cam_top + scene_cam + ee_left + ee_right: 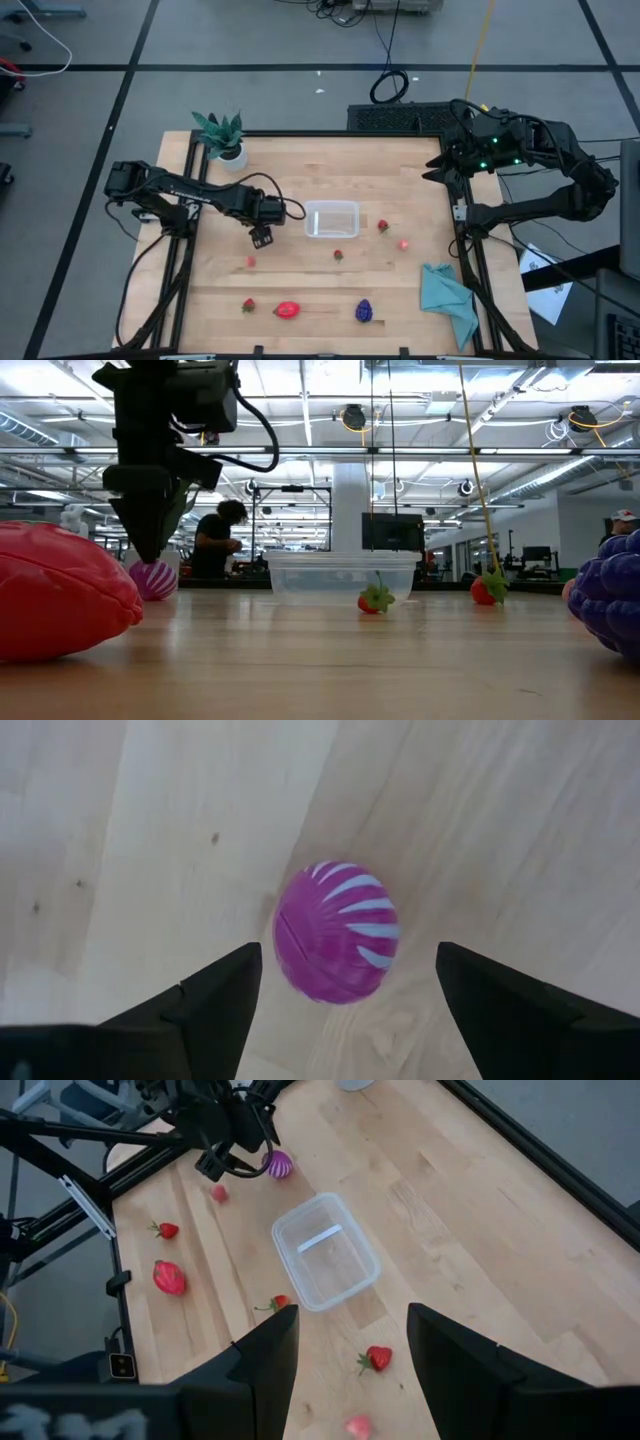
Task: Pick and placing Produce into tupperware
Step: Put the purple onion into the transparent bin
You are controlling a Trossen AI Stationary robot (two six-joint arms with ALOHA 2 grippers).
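My left gripper (pixel 262 238) (pixel 345 990) is open and points down over the magenta white-striped ball (pixel 337 932) (pixel 279 1164), a finger on either side with gaps showing. The ball rests on the wood left of the clear tupperware (pixel 332 220) (pixel 340 574), which holds nothing. Small red strawberries (pixel 383 226) (pixel 338 254) (pixel 248 305) lie scattered, with the bigger red piece (pixel 288 310) (pixel 60 595) and the purple cluster (pixel 364 311) (pixel 610 605) near the near edge. My right gripper (pixel 435 172) (pixel 350 1365) waits open over the table's far right corner.
A green potted plant (pixel 222 136) stands at the far left corner. A teal cloth (pixel 448 300) lies at the near right corner. Pale pink pieces (pixel 404 243) (pixel 250 262) lie right and left of the container. People show in the room beyond the table.
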